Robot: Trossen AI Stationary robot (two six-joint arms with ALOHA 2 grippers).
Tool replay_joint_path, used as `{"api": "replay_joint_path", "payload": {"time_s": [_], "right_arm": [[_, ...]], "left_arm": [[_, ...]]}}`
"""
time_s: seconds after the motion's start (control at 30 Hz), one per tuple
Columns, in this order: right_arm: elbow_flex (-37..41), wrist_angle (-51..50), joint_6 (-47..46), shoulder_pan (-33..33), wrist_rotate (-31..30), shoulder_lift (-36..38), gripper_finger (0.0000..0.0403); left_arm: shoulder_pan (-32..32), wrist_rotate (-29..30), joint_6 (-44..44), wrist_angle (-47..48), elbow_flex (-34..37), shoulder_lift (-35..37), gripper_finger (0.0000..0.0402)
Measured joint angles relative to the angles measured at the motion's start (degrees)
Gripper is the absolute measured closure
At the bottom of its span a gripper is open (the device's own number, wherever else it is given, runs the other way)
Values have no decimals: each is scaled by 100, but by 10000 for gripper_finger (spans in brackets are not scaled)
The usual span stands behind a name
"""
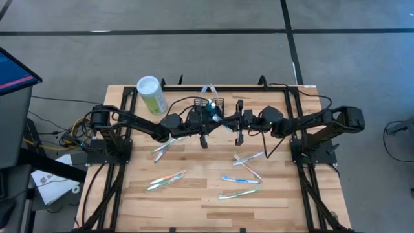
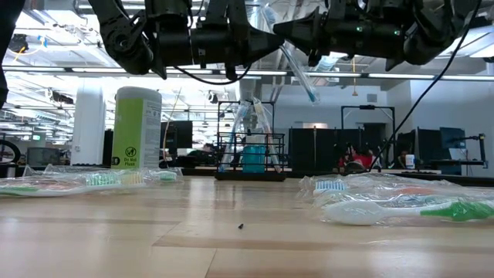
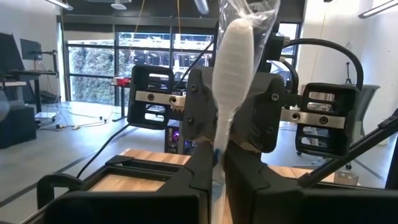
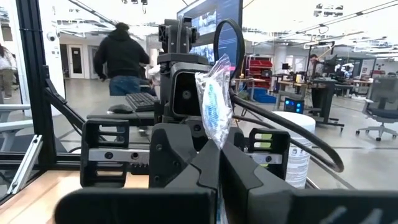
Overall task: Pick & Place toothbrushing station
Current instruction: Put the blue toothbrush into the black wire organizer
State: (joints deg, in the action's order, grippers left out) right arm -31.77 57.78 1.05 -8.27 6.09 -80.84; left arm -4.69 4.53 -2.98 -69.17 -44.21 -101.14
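The toothbrushing station, a small black wire-mesh basket (image 1: pixel 214 105), stands at the far middle of the table with brushes and a teal cup in it; it also shows in the low view (image 2: pixel 251 158). My left gripper (image 1: pixel 216 123) and my right gripper (image 1: pixel 231 122) face each other just in front of the basket, high above the table. Both are shut on one toothbrush in a clear wrapper (image 2: pixel 297 69). It has a white handle and a blue head and slants down between the grippers. My left gripper pinches the wrapped toothbrush's white handle (image 3: pixel 219 148) between its two fingers, coming level from the table's left. The fingers lie across the brush, which is lifted clear of the table. My right gripper pinches the clear wrapper near the brush's blue head (image 4: pixel 216 134) between its two fingers, coming level from the table's right. The brush is clear of the table and tilted, its head end (image 2: pixel 310 94) highest.
A pale-green cylinder with a white lid (image 1: pixel 152 94) stands to the left of the basket. Several wrapped toothbrushes lie on the table: two at the left (image 1: pixel 164 147), two nearer (image 1: pixel 167 180), and others at the right (image 1: pixel 249 162), (image 1: pixel 239 180), (image 1: pixel 238 194). A person (image 4: pixel 124 59) stands beyond the table.
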Motion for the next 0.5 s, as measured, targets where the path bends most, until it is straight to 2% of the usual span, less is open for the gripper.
{"api": "replay_joint_path", "payload": {"time_s": [0.2, 0.5], "right_arm": [[0, -41, 44, -1, -2, 2, 395], [2, -97, 198, -184, -22, -7, 294]], "left_arm": [[0, -2, -4, 41, 0, -2, 391], [-191, 26, -27, 406, 109, 130, 391]]}}
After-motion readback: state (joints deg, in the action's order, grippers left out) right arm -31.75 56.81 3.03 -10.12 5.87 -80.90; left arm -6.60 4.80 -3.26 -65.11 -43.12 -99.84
